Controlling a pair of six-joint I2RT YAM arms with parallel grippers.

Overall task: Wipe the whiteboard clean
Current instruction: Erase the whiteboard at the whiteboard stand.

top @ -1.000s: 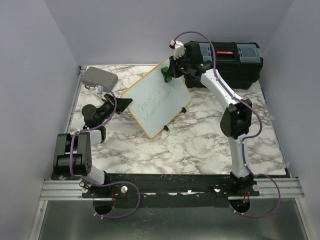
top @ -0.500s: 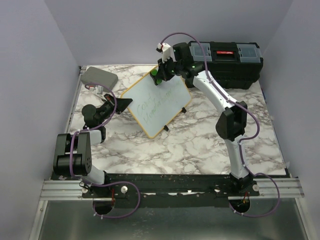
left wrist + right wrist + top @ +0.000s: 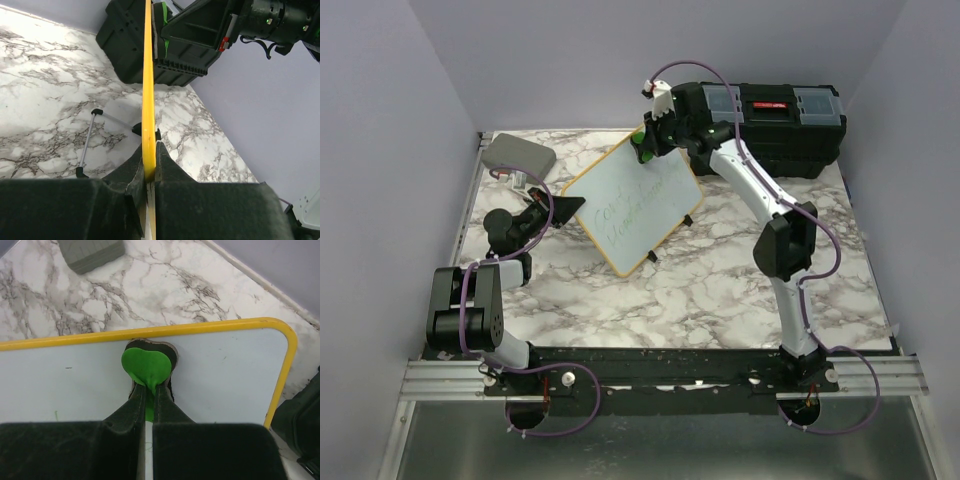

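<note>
The whiteboard (image 3: pixel 632 203) stands tilted on its small black feet at mid-table, with handwriting (image 3: pixel 638 210) on its lower half. My left gripper (image 3: pixel 563 207) is shut on the frame at the board's left corner; the left wrist view shows the yellow frame edge (image 3: pixel 148 75) pinched between the jaws of that gripper (image 3: pixel 149 151). My right gripper (image 3: pixel 646 143) is shut on a green eraser (image 3: pixel 148 365), whose dark pad is pressed against the whiteboard (image 3: pixel 225 375) just under its top edge. In the top view the eraser (image 3: pixel 641 150) sits at the board's upper corner.
A black toolbox (image 3: pixel 782 122) stands at the back right, close behind the right arm. A grey rounded case (image 3: pixel 518 155) lies at the back left, also seen as the grey case (image 3: pixel 92 252) beyond the board. Purple walls enclose the marble table (image 3: pixel 700 290).
The right gripper slid the eraser left along the board's top edge, then came back slightly to the right. The left gripper and the board have stayed put.
</note>
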